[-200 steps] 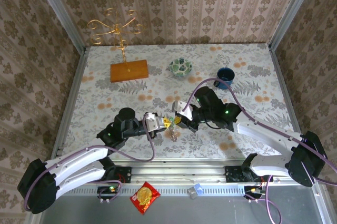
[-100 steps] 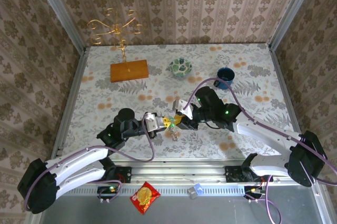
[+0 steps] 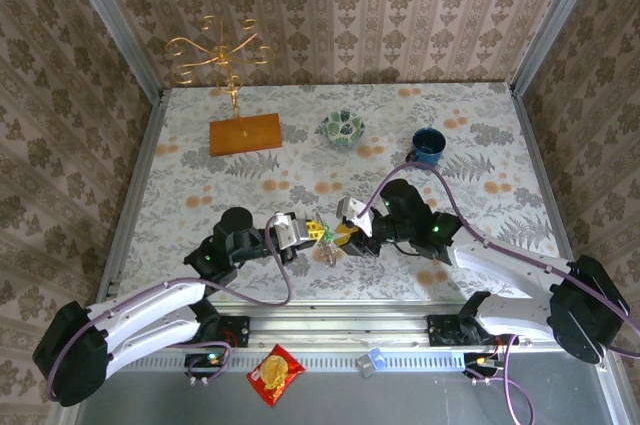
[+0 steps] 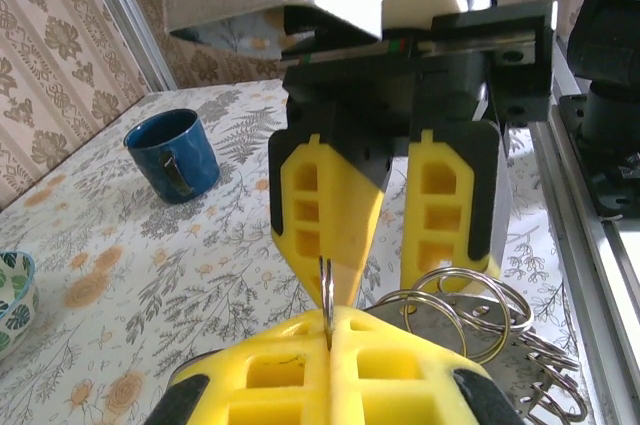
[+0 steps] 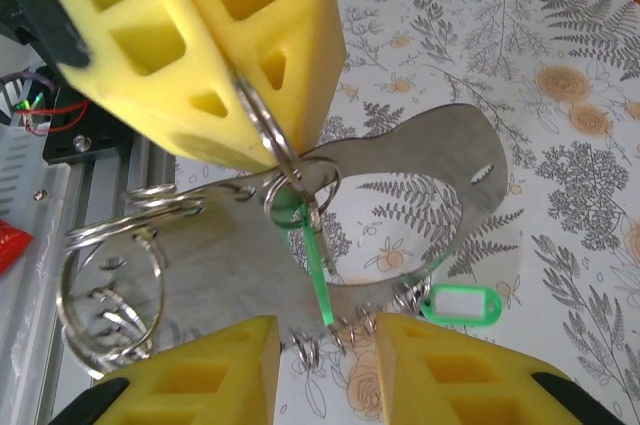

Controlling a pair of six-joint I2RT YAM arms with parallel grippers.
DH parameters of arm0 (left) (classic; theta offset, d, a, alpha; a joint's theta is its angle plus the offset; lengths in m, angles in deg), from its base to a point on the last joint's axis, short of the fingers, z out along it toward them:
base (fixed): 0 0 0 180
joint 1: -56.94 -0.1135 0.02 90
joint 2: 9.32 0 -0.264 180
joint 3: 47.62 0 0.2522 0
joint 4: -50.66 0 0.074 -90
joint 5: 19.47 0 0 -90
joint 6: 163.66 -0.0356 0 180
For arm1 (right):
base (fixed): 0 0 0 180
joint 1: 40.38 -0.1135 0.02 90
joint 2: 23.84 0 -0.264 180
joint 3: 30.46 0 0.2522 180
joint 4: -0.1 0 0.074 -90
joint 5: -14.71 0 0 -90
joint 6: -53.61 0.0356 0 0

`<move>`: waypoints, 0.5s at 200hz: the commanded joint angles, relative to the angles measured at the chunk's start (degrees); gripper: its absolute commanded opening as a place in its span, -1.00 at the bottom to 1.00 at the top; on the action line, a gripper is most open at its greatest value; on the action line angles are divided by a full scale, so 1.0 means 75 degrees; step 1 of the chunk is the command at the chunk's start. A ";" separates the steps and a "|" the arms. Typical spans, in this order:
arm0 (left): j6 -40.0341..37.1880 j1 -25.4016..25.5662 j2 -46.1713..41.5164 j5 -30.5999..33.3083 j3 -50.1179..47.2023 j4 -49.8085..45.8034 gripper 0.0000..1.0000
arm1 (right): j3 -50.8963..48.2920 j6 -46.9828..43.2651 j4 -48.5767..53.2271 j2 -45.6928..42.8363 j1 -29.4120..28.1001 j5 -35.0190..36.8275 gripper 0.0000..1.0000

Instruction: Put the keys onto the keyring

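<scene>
My left gripper [image 3: 312, 233] is shut on a thin wire ring at the edge of the keyring [image 5: 440, 140], a flat grey metal hoop that hangs well above the table. The ring shows edge-on between its yellow fingers [image 4: 270, 370]. One green key [image 5: 318, 255] dangles from a small ring beside that grip. A second green key [image 5: 458, 305], with a white label, lies at the hoop's far side. My right gripper [image 3: 346, 235] faces the left one, open, with nothing between its fingers [image 5: 200, 380]. It stands a little short of the dangling key.
Several loose split rings [image 5: 105, 285] hang along the hoop. A blue mug [image 3: 428, 145] and a patterned bowl [image 3: 342, 126] stand farther back, and the gold wire stand [image 3: 222, 50] on its wooden base is at the back left. A snack packet [image 3: 275, 375] lies off the table's front.
My right gripper has opened and moved down a little. The left gripper has stayed shut in place.
</scene>
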 commanded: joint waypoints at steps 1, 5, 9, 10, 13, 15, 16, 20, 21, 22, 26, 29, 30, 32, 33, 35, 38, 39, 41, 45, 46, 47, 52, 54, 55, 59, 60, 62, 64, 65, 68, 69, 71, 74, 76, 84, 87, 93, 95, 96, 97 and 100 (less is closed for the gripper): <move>0.0364 -0.0021 -0.0149 -0.0187 -0.0122 0.0711 -1.00 | -0.0218 0.0307 -0.0965 0.0143 -0.0082 -0.0282 -0.35; 0.0377 -0.0022 -0.0150 -0.0193 -0.0115 0.0738 -1.00 | -0.0261 0.0330 -0.1059 0.0160 -0.0096 -0.0265 -0.34; 0.0389 -0.0024 -0.0150 -0.0184 -0.0126 0.0769 -1.00 | -0.0294 0.0358 -0.1139 0.0179 -0.0103 -0.0260 -0.33; 0.0390 -0.0022 -0.0143 -0.0184 -0.0126 0.0778 -1.00 | -0.0298 0.0359 -0.1158 0.0183 -0.0108 -0.0270 -0.32; 0.0406 -0.0021 -0.0143 -0.0187 -0.0126 0.0786 -1.00 | -0.0311 0.0369 -0.1223 0.0192 -0.0108 -0.0281 -0.32; 0.0413 -0.0021 -0.0147 -0.0182 -0.0126 0.0793 -1.00 | -0.0329 0.0385 -0.1276 0.0197 -0.0115 -0.0280 -0.31; 0.0414 -0.0021 -0.0142 -0.0183 -0.0126 0.0796 -1.00 | -0.0333 0.0395 -0.1296 0.0204 -0.0120 -0.0275 -0.31; 0.0426 -0.0021 -0.0137 -0.0184 -0.0126 0.0818 -1.00 | -0.0369 0.0412 -0.1378 0.0229 -0.0123 -0.0287 -0.30; 0.0426 -0.0021 -0.0136 -0.0184 -0.0126 0.0820 -1.00 | -0.0371 0.0420 -0.1394 0.0237 -0.0124 -0.0283 -0.30; 0.0427 -0.0021 -0.0136 -0.0184 -0.0126 0.0827 -1.00 | -0.0372 0.0431 -0.1414 0.0247 -0.0130 -0.0282 -0.30; 0.0431 -0.0027 -0.0136 -0.0195 -0.0138 0.0833 -1.00 | -0.0393 0.0444 -0.1484 0.0271 -0.0126 -0.0283 -0.29; 0.0445 -0.0027 -0.0133 -0.0195 -0.0138 0.0850 -1.00 | -0.0402 0.0450 -0.1529 0.0288 -0.0125 -0.0287 -0.29; 0.0448 -0.0024 -0.0129 -0.0195 -0.0138 0.0848 -1.00 | -0.0405 0.0451 -0.1540 0.0288 -0.0131 -0.0289 -0.28; 0.0450 -0.0028 -0.0126 -0.0195 -0.0138 0.0855 -1.00 | -0.0405 0.0446 -0.1566 0.0300 -0.0141 -0.0291 -0.28; 0.0456 -0.0030 -0.0125 -0.0195 -0.0144 0.0862 -1.00 | -0.0401 0.0449 -0.1576 0.0308 -0.0145 -0.0286 -0.28; 0.0455 -0.0023 -0.0125 -0.0201 -0.0145 0.0867 -1.00 | -0.0407 0.0443 -0.1598 0.0322 -0.0156 -0.0288 -0.28; 0.0467 -0.0024 -0.0130 -0.0212 -0.0139 0.0878 -1.00 | -0.0408 0.0450 -0.1626 0.0346 -0.0157 -0.0294 -0.28; 0.0471 -0.0023 -0.0133 -0.0216 -0.0144 0.0879 -1.00 | -0.0408 0.0445 -0.1635 0.0354 -0.0158 -0.0293 -0.27; 0.0473 -0.0027 -0.0127 -0.0218 -0.0145 0.0880 -1.00 | -0.0403 0.0445 -0.1648 0.0369 -0.0165 -0.0292 -0.27; 0.0484 -0.0029 -0.0125 -0.0222 -0.0138 0.0903 -1.00 | -0.0408 0.0451 -0.1692 0.0401 -0.0165 -0.0303 -0.26; 0.0485 -0.0031 -0.0125 -0.0226 -0.0138 0.0910 -1.00 | -0.0408 0.0452 -0.1703 0.0411 -0.0162 -0.0303 -0.26; 0.0491 -0.0037 -0.0125 -0.0228 -0.0138 0.0913 -1.00 | -0.0408 0.0452 -0.1715 0.0416 -0.0161 -0.0304 -0.26; 0.0504 -0.0033 -0.0124 -0.0242 -0.0145 0.0926 -1.00 | -0.0414 0.0452 -0.1774 0.0441 -0.0169 -0.0315 -0.26; 0.0517 -0.0033 -0.0119 -0.0242 -0.0148 0.0939 -1.00 | -0.0413 0.0447 -0.1797 0.0467 -0.0177 -0.0324 -0.25; 0.0519 -0.0033 -0.0122 -0.0248 -0.0149 0.0939 -1.00 | -0.0417 0.0450 -0.1803 0.0473 -0.0180 -0.0332 -0.25; 0.0529 -0.0038 -0.0120 -0.0254 -0.0155 0.0950 -1.00 | -0.0418 0.0461 -0.1866 0.0500 -0.0178 -0.0360 -0.25; 0.0525 -0.0036 -0.0116 -0.0254 -0.0152 0.0956 -1.00 | -0.0419 0.0463 -0.1878 0.0507 -0.0175 -0.0361 -0.25; 0.0522 -0.0036 -0.0114 -0.0254 -0.0150 0.0964 -1.00 | -0.0417 0.0464 -0.1908 0.0528 -0.0178 -0.0371 -0.25; 0.0539 -0.0034 -0.0116 -0.0260 -0.0150 0.0969 -1.00 | -0.0419 0.0461 -0.1936 0.0542 -0.0182 -0.0388 -0.25; 0.0541 -0.0039 -0.0114 -0.0263 -0.0155 0.0972 -1.00 | -0.0420 0.0463 -0.1949 0.0546 -0.0177 -0.0399 -0.25; 0.0541 -0.0033 -0.0113 -0.0265 -0.0150 0.0974 -1.00 | -0.0417 0.0464 -0.1993 0.0560 -0.0175 -0.0431 -0.25; 0.0543 -0.0033 -0.0113 -0.0266 -0.0150 0.0974 -1.00 | -0.0419 0.0470 -0.2001 0.0567 -0.0174 -0.0444 -0.25; 0.0550 -0.0039 -0.0119 -0.0266 -0.0149 0.0980 -1.00 | -0.0420 0.0466 -0.2015 0.0581 -0.0172 -0.0468 -0.25; 0.0555 -0.0033 -0.0128 -0.0266 -0.0149 0.0985 -1.00 | -0.0420 0.0479 -0.2062 0.0601 -0.0182 -0.0504 -0.25; 0.0556 -0.0033 -0.0134 -0.0266 -0.0149 0.0983 -1.00 | -0.0426 0.0485 -0.2095 0.0607 -0.0180 -0.0527 -0.25; 0.0568 -0.0033 -0.0125 -0.0265 -0.0158 0.0999 -1.00 | -0.0410 0.0486 -0.2180 0.0649 -0.0181 -0.0626 -0.25; 0.0568 -0.0036 -0.0130 -0.0266 -0.0156 0.1004 -1.00 | -0.0407 0.0493 -0.2213 0.0663 -0.0183 -0.0655 -0.26; 0.0568 -0.0034 -0.0130 -0.0259 -0.0161 0.1010 -1.00 | -0.0396 0.0500 -0.2247 0.0687 -0.0189 -0.0693 -0.26; 0.0574 -0.0033 -0.0129 -0.0255 -0.0161 0.1019 -1.00 | -0.0391 0.0497 -0.2261 0.0690 -0.0182 -0.0709 -0.27; 0.0565 -0.0033 -0.0127 -0.0249 -0.0161 0.1020 -1.00 | -0.0388 0.0492 -0.2269 0.0696 -0.0177 -0.0717 -0.27; 0.0566 -0.0033 -0.0126 -0.0257 -0.0161 0.1021 -1.00 | -0.0381 0.0496 -0.2273 0.0699 -0.0186 -0.0727 -0.28; 0.0576 -0.0033 -0.0131 -0.0254 -0.0161 0.1010 -1.00 | -0.0383 0.0499 -0.2277 0.0712 -0.0175 -0.0745 -0.28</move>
